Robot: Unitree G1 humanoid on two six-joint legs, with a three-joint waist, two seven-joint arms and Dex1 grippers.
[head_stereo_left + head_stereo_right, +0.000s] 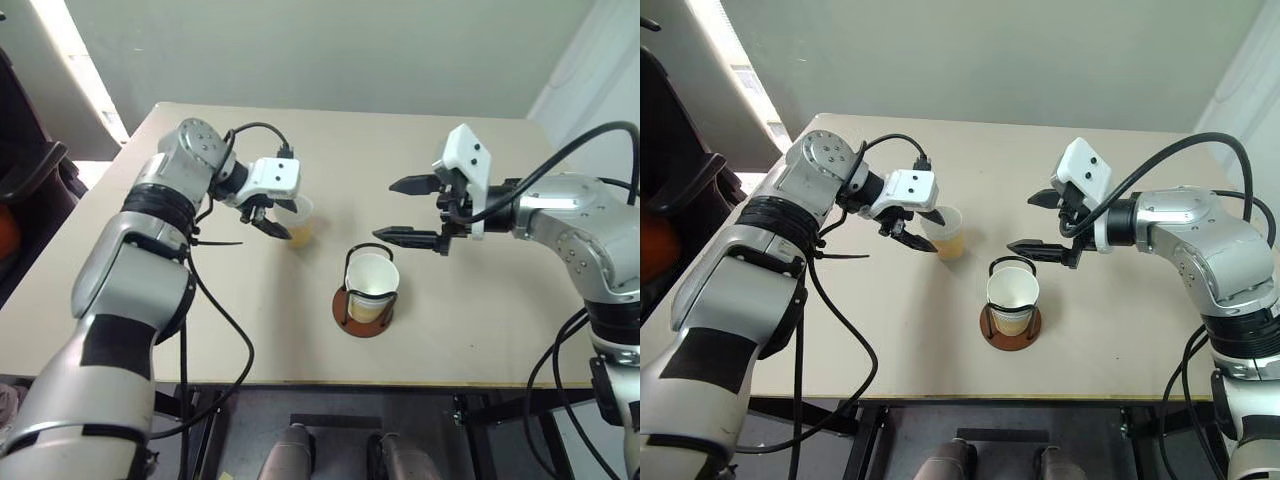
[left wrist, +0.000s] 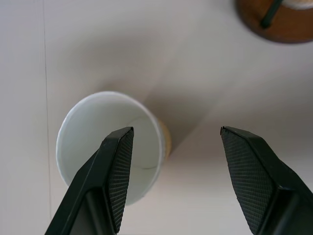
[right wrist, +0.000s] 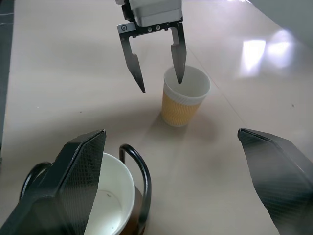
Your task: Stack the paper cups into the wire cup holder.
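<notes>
Your left gripper (image 1: 923,229) hangs over the loose paper cup (image 1: 948,233), which stands upright near the middle of the table (image 1: 1100,340), on the side of the holder toward the table's left edge. Its two fingers are apart. One finger sits over the cup's open mouth and the other is outside the wall, so the rim lies between them. That looks like a good way to pinch it.

The wire cup holder (image 1: 1011,322) stands close to the table's front edge, and it already has a cup (image 1: 1012,292) sitting inside the hoops.

To do this step well, go down slowly until the rim is well between the fingers, then squeeze gently. Paper bends fast, so a hard squeeze could crush the cup or push it over.

Your right gripper (image 1: 1039,222) is wide open and holds nothing. It hovers just above the holder. I think you should move it away before you bring the cup over, so the two arms don't bump.
</notes>
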